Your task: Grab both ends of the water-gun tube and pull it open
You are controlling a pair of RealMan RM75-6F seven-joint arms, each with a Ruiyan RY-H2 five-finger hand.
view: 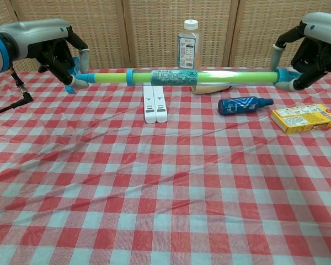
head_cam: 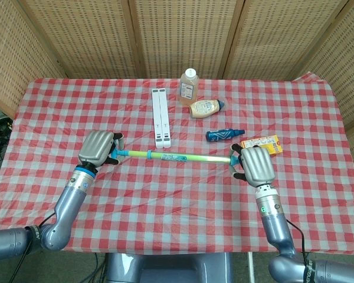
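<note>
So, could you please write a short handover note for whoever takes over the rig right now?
Left hand: grips the tube's left end.
Right hand: grips the right end.
Water-gun tube: held level above the table, in front of the clear bottle, over the white bars.
Done: both ends grabbed, tube lifted; it looks long, possibly already partly extended.
Left: finish pulling the ends apart.

Your left hand (view: 55, 52) and right hand (view: 314, 47) partly cover the tube (view: 171, 77) ends, but the blue end pieces stay visible in both views; the chest view crops both arms at its edges. The tube hides most of the lying sauce bottle (view: 212, 87) there. Print on the upright bottle (view: 188, 51) and yellow box (view: 304, 118) is too small to read.
</note>
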